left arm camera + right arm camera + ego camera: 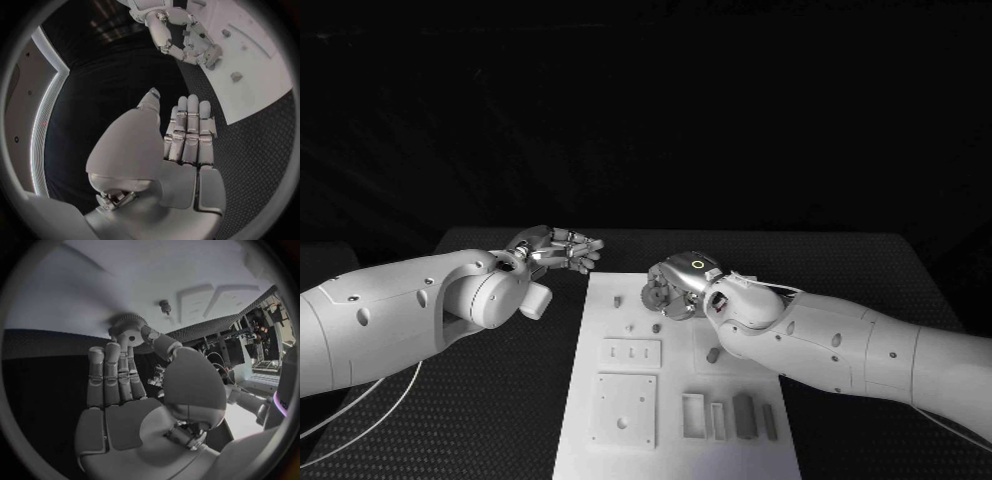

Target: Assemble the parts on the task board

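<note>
The right hand [678, 290] sits over the far end of the task board [678, 440], at about twelve o'clock from the board's middle. It pinches a round, ridged part, a gear [128, 331] by the look of it, between thumb and a fingertip, with the other fingers [106, 375] stretched flat alongside. That light pinch at the rim makes sense: it leaves the bore in the gear's face free, so I judge it is meant to drop over a post. A small peg [165, 305] stands on the white plate just this side of the gear and may be that post, though I cannot tell for sure.

The left hand [557, 248] holds nothing. It hangs over the dark worktop [473, 420] at roughly ten o'clock from the board's centre, just off the plate's far-left corner, its fingers [190, 130] straight and close together, the thumb a little apart. It looks parked there to keep out of the way.

Nearer the robot, around six o'clock, the board carries square raised blocks [626, 405] and a row of narrow slotted pieces [730, 415], so much of the assembly seems undone.
</note>
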Available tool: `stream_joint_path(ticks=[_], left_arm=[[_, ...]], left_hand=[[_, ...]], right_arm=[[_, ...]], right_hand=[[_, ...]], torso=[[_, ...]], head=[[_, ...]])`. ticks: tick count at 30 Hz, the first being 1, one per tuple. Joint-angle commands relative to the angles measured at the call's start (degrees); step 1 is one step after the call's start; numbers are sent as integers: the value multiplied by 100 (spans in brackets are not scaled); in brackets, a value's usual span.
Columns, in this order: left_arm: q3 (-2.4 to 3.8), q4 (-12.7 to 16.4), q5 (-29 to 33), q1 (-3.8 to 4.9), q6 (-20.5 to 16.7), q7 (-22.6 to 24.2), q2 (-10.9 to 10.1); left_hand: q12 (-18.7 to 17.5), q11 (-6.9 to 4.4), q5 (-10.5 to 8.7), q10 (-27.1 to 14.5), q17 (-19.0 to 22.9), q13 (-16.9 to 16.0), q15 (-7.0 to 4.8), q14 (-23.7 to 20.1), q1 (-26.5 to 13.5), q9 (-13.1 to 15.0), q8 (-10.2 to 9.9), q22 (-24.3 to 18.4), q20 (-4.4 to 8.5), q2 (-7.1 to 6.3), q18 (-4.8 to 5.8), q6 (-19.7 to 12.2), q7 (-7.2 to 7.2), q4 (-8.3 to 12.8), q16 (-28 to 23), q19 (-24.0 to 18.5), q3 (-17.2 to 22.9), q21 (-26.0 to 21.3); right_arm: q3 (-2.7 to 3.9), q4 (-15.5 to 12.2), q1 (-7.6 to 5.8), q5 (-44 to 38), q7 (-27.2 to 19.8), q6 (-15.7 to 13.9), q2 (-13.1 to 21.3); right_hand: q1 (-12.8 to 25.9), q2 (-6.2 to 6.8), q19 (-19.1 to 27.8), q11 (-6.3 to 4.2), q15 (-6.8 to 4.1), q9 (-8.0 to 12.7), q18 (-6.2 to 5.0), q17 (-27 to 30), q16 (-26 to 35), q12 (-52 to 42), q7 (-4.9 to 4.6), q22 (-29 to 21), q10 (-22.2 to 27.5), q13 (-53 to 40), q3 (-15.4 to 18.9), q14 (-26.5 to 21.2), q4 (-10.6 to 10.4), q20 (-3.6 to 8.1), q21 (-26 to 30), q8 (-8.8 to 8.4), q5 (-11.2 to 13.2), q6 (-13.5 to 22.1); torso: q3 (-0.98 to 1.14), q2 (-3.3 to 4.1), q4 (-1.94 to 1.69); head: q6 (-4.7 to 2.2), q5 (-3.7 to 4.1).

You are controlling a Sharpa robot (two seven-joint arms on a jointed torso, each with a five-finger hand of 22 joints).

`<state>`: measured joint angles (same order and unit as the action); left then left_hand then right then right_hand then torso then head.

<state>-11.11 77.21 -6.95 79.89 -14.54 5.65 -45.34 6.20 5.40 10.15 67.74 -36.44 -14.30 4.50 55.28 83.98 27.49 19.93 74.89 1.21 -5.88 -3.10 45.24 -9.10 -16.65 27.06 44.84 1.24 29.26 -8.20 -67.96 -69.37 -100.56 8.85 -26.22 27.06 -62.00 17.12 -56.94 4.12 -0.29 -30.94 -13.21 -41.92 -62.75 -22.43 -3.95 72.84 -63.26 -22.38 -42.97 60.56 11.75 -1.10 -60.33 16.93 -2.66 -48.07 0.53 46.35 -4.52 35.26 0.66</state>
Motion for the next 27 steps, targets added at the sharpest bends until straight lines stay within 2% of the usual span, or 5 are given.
stream_joint_path(ticks=[1,7,10,11,27], left_arm=[[4,9,-20,8,85,36,6],[4,12,-20,8,84,36,2],[4,9,-20,8,83,37,5],[4,9,-20,8,84,38,5],[4,10,-20,8,83,38,8]], left_hand=[[-25,-12,-18,-22,-7,-10,8,50,66,6,-21,6,-5,9,-108,12,-2,0,-36,-38,-41,37],[-25,-12,-18,-22,-8,-11,8,50,68,7,-22,5,-4,9,-109,13,-3,0,-37,-38,-41,37],[-26,-12,-18,-21,-8,-11,8,50,69,8,-22,5,-4,8,-109,13,-3,1,-37,-39,-41,36],[-26,-13,-18,-21,-8,-11,8,50,70,8,-23,5,-4,9,-109,13,-3,1,-37,-39,-41,36],[-28,-14,-18,-20,-10,-13,8,50,73,12,-26,2,-5,10,-108,14,-3,0,-39,-41,-41,34]], right_arm=[[-49,40,75,-181,245,415,2],[-49,38,76,-265,323,441,3],[-49,42,76,-264,319,446,1],[-49,42,77,-264,320,444,-1],[-49,24,78,-174,250,429,-7]], right_hand=[[91,0,-18,144,-41,48,-179,26,-12,457,70,21,87,804,94,-17,15,53,-35,-69,-13,65],[199,0,-105,40,-139,55,-179,65,-78,273,179,77,-137,550,332,50,72,129,-152,-115,-14,245],[227,4,-110,34,-145,46,-179,78,-88,251,192,81,-112,474,374,54,74,146,-162,-106,-12,261],[232,3,-112,32,-148,42,-179,85,-93,240,231,82,-98,433,385,54,75,154,-164,-103,-12,272],[171,-5,-151,-4,-181,-28,-179,152,-159,-58,150,83,30,11,306,73,-75,198,-193,26,-11,146]], torso=[[1,1,-3],[3,3,-3],[0,0,-1],[0,0,-1],[0,0,-4]], head=[[-1,5],[0,7],[4,12],[4,12],[17,23]])
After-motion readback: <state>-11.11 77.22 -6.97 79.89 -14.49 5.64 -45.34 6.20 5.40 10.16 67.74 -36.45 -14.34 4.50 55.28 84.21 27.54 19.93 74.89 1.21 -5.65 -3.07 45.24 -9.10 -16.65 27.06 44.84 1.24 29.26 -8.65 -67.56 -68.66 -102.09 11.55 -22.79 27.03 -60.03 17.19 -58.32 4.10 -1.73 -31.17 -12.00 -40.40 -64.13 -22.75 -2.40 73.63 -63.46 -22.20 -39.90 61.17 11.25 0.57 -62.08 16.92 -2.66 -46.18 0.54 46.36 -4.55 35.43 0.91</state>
